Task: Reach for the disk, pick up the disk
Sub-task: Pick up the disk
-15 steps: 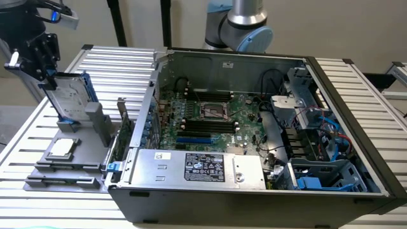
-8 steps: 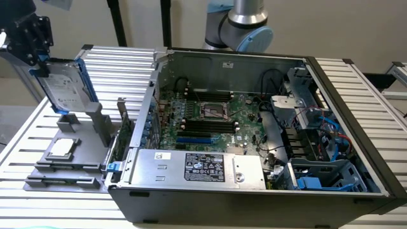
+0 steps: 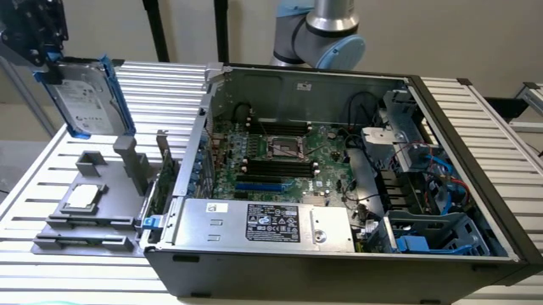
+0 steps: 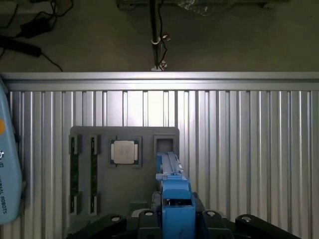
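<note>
1. Disk [image 3: 89,101] hangs upright, pinched at the upper end of its blue bracket by my end effector [image 3: 49,67], with the white label towards the exterior camera.
2. On my wrist feed the end effector [image 4: 175,221] is clamped onto the blue bracket of the disk [image 4: 172,191] from both sides.
3. Straight below the end effector sits a grey holder tray [image 3: 60,244] [image 4: 129,194] with a small square processor chip [image 3: 85,196] [image 4: 124,151] in one recess. The disk's lower end is near the tray's upright posts, and I cannot tell whether they touch.
4. The tray rests on a surface [image 3: 475,108] [image 4: 249,149] of ribbed aluminium slats.
5. Well off to the side of the end effector, on the exterior view's right, an open computer case [image 3: 339,273] lies on the same surface. It shows its motherboard [image 3: 280,152] and a grey metal box [image 3: 263,222] with a sticker.
6. A pale wall [image 3: 441,32] stands behind the arm [image 3: 327,32]. Past the surface's edge I see grey floor [image 4: 239,35], black cables [image 4: 30,30] and a dark pole [image 4: 155,30].
</note>
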`<action>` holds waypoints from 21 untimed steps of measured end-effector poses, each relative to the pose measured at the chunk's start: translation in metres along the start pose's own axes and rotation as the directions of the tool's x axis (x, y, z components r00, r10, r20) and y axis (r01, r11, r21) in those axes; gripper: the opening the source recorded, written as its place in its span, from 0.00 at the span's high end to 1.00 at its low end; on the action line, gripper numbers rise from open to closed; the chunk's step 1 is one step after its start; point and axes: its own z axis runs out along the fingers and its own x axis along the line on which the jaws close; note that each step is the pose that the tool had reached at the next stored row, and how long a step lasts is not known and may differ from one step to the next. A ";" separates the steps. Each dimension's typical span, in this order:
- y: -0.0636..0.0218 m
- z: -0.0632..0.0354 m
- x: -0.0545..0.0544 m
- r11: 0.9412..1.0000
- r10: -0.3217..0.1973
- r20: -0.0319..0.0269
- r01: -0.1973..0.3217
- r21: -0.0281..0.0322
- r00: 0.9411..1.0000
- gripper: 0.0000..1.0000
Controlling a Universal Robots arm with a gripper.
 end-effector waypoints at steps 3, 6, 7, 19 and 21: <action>-0.0087 -0.0109 0.000 1.000 -0.003 0.008 0.003 0.000 1.000 0.67; -0.0183 -0.0216 0.001 1.000 -0.007 0.017 0.007 0.000 1.000 0.67; -0.0221 -0.0248 0.001 1.000 -0.008 0.020 0.008 0.000 1.000 0.67; -0.0761 -0.0626 0.005 1.000 -0.010 0.056 0.010 0.000 0.998 0.67; -0.0850 -0.0688 0.005 1.000 -0.010 0.062 0.010 -0.001 0.998 0.67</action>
